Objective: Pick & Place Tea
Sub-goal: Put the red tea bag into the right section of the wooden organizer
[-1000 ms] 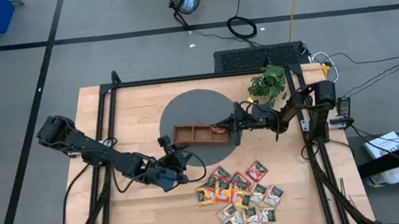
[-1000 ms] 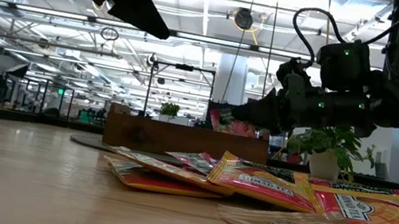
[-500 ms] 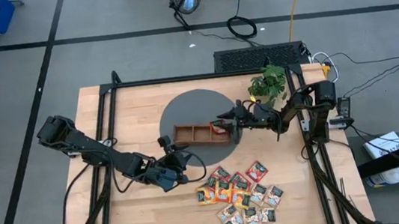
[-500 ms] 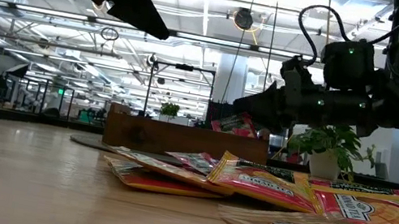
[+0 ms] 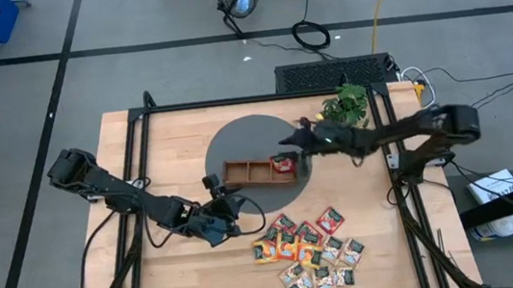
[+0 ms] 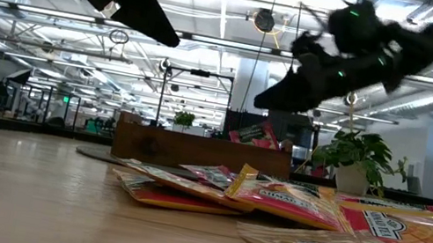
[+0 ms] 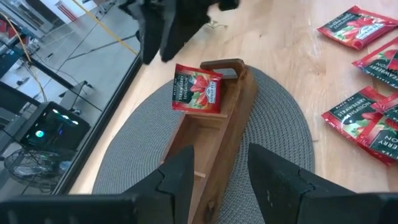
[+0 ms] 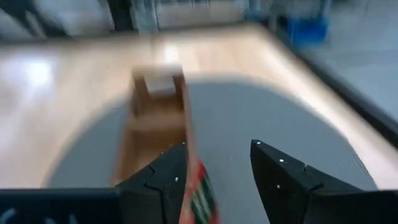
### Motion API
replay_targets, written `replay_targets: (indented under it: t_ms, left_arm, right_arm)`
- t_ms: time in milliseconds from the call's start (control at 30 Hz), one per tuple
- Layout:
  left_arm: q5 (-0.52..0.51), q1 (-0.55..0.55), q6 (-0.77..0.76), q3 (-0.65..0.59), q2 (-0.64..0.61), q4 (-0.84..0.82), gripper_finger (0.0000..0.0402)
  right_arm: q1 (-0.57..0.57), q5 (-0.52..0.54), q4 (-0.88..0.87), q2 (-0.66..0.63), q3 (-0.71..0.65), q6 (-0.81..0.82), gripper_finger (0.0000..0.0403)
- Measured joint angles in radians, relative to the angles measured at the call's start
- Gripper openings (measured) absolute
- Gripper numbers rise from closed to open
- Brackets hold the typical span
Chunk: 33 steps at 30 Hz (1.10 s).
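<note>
Wooden table [image 5: 169,144]: red sachet [image 7: 197,89] stands tilted in tray [image 5: 258,172]'s end compartment. Right gripper [image 5: 287,143], jaws apart, empty, above it. Left gripper [image 5: 228,208] parted, empty. Risk: sachet topples out.

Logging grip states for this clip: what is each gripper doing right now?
Left gripper: open, empty, hovering short of the wooden tray.
Right gripper: open, empty, above the red tea sachet standing in the tray's end compartment.

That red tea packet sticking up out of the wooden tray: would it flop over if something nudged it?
Probably. The red sachet stands tilted in the wooden tray's end compartment, so a nudge could tip it. It looks thin and flat, likely light. The loose sachets lie overlapping on the table, so they probably slide easily.
</note>
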Motion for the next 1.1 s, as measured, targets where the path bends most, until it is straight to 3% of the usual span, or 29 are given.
replay_targets:
  t_ms: [167, 333, 567, 833, 1100]
  left_arm:
    - [0.000, 0.000, 0.018, 0.000, 0.000, 0.000, 0.0154]
    - [0.000, 0.001, 0.019, 0.000, 0.000, -0.002, 0.0154]
    - [0.000, 0.000, 0.016, 0.000, 0.000, -0.002, 0.0154]
    - [0.000, -0.007, 0.016, 0.000, 0.000, -0.002, 0.0154]
    - [0.000, -0.007, 0.012, 0.000, 0.000, 0.010, 0.0154]
  right_arm:
    - [-0.025, -0.001, -0.637, -0.010, 0.349, -0.152, 0.0160]
    - [-0.049, -0.050, -0.990, 0.071, 0.617, -0.203, 0.0160]
    - [-0.082, -0.215, -1.160, 0.294, 0.804, -0.216, 0.0160]
    - [-0.044, -0.121, -1.248, 0.399, 0.862, -0.271, 0.0160]
    - [-0.057, -0.130, -1.280, 0.407, 0.863, -0.258, 0.0160]
